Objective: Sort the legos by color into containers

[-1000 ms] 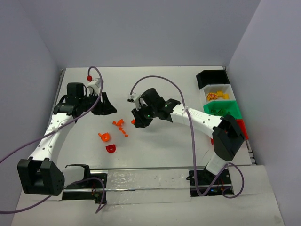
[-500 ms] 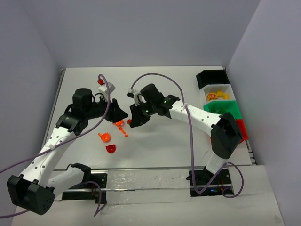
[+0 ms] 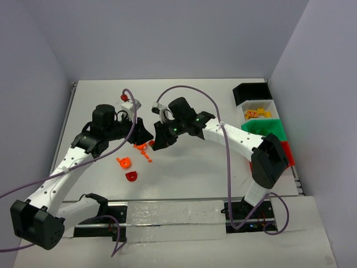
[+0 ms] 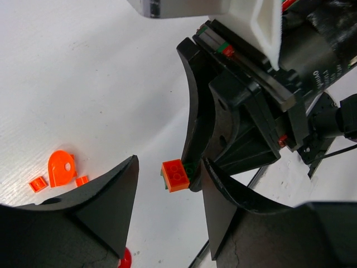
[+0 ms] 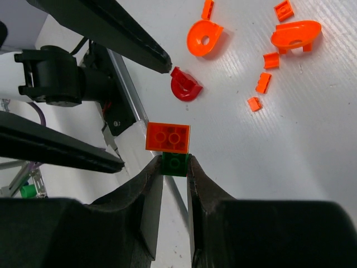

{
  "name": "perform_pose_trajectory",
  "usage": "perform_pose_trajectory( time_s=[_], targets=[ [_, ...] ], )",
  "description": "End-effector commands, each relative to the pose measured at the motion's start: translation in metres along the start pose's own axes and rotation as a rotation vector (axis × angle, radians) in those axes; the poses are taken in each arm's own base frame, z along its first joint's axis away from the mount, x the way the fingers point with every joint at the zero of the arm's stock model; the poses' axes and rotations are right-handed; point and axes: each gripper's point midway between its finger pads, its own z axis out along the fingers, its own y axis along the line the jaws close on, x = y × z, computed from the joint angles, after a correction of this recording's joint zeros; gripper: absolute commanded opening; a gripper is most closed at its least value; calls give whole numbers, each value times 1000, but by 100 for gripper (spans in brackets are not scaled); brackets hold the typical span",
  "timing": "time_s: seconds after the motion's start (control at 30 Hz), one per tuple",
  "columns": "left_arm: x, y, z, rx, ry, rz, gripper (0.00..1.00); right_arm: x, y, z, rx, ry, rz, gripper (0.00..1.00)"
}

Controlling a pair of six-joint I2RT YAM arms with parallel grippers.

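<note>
Right gripper (image 5: 174, 161) is clamped tight on one green brick (image 5: 175, 166), and one orange brick (image 5: 167, 137) sits stuck to it, so that's a stack of two, held above the table (image 3: 189, 178) a little left of centre. Left gripper (image 4: 169, 164) is right there facing it, fingers spread wide with the orange brick in the gap between them; whether either finger touches it, can't tell. Now count the loose pieces in the right wrist view: two bigger rounded orange pieces (image 5: 203, 38), five small orange bits (image 5: 263, 82) and one red rounded piece (image 5: 186, 85). That's eight in all, scattered close together, none of them touching a gripper. Over at the table's right edge, four bins stand in a row: black bin (image 3: 251, 89) farthest, then white bin (image 3: 273, 109), green bin (image 3: 279, 134), and red bin (image 3: 287, 153) nearest. The white one holds yellow and orange pieces, too small to count. A broad stretch of white table runs between the loose pieces and the bins, with the right arm reaching across above it, and more white surface lies on the far side up to the back wall and on the near side toward the arm bases.
</note>
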Motion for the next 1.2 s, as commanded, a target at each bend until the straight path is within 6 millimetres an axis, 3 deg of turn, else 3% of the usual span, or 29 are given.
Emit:
perform_pose_trajectory(
  time_s=[0.0, 1.17],
  targets=[
    [-11, 0, 1, -11, -25, 45, 57, -28, 22, -20, -38, -99, -51, 0],
    [9, -3, 13, 0, 58, 74, 49, -47, 9, -21, 33, -135, 5, 0]
  ],
)
